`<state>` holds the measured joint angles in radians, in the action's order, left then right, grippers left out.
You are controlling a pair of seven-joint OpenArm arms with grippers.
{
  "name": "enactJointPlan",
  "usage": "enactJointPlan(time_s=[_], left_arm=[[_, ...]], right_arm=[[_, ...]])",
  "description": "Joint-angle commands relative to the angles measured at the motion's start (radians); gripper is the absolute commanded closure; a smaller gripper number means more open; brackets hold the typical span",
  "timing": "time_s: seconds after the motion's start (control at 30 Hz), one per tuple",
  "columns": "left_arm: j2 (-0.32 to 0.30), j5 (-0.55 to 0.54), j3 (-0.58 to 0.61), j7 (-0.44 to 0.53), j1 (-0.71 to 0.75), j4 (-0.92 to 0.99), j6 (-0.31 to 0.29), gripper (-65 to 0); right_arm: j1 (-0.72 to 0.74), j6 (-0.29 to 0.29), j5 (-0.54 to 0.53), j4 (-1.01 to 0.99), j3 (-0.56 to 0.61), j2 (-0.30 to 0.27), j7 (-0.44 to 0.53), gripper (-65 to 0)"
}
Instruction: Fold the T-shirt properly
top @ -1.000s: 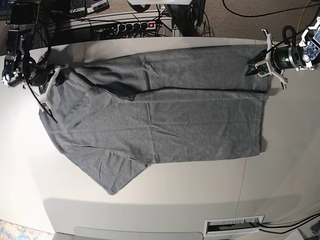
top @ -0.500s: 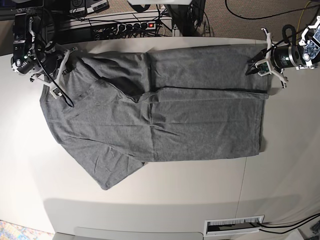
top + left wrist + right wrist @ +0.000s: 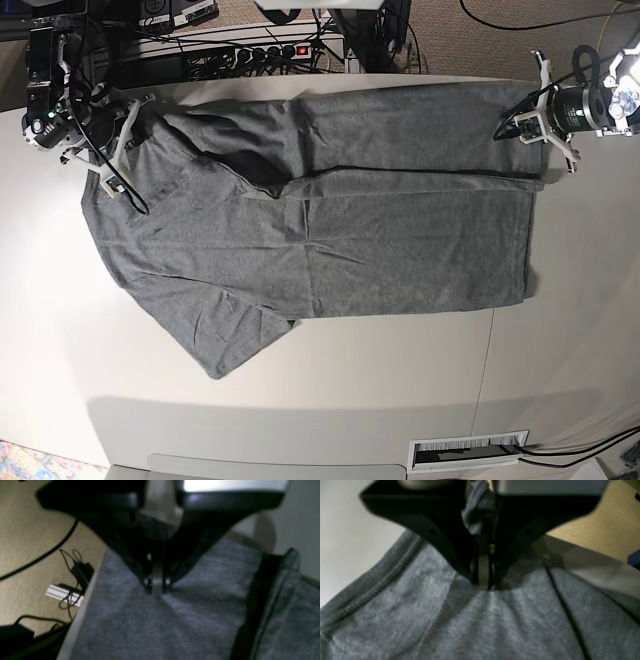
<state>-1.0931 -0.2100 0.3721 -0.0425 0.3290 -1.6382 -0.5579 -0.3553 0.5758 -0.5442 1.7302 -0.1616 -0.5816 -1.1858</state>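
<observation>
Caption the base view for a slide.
Both hands, left hand and right hand, pinch the grey T-shirt at its far edge.

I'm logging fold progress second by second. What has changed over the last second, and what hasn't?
Both grippers have carried the T-shirt's far edge toward the table's far side. The right gripper, at the collar end, moved most; the left gripper, at the hem end, moved slightly. The fold's overlap is about as wide as before. Both stay shut on cloth; the near half and lower sleeve have slid slightly toward the far side.
</observation>
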Motion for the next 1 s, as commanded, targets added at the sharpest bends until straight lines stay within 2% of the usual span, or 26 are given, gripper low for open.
enactJointPlan(time_s=[0.0,0.13,0.27,0.4,0.57,0.7,0.83,0.97], left_arm=[[-0.025,0.12,0.016,-0.159,0.023,0.019,-0.018,0.0],[-0.024,0.176,0.016,-0.129,0.023,0.019,-0.005,0.0],[-0.025,0.232,0.016,-0.115,0.023,0.019,0.047,0.0],[-0.031,0.263,0.016,-0.114,0.023,0.019,0.054,0.0],[-0.037,0.293,0.016,-0.114,0.023,0.019,0.156,0.0],[-0.037,0.303,0.016,-0.114,0.023,0.012,0.193,0.0],[-0.038,0.238,0.016,-0.114,0.023,-0.042,0.288,0.0],[-0.039,0.233,0.016,-0.129,0.023,-0.103,0.333,0.0]], right_arm=[[-0.037,0.006,0.047,-0.019,0.016,0.002,-0.099,0.0],[-0.058,0.006,0.047,-0.019,0.016,0.002,-0.093,0.0],[-0.061,0.007,0.048,-0.019,0.016,0.002,-0.098,0.0],[-0.061,0.006,0.048,-0.019,0.016,0.002,-0.098,0.0],[-0.061,0.007,0.048,-0.019,0.016,0.002,-0.096,0.0],[-0.06,0.007,0.047,-0.019,0.016,0.002,-0.076,0.0],[-0.06,0.007,0.048,-0.016,0.016,0.002,-0.06,0.0],[-0.061,0.006,0.048,0.005,0.016,0.002,-0.071,0.0]])
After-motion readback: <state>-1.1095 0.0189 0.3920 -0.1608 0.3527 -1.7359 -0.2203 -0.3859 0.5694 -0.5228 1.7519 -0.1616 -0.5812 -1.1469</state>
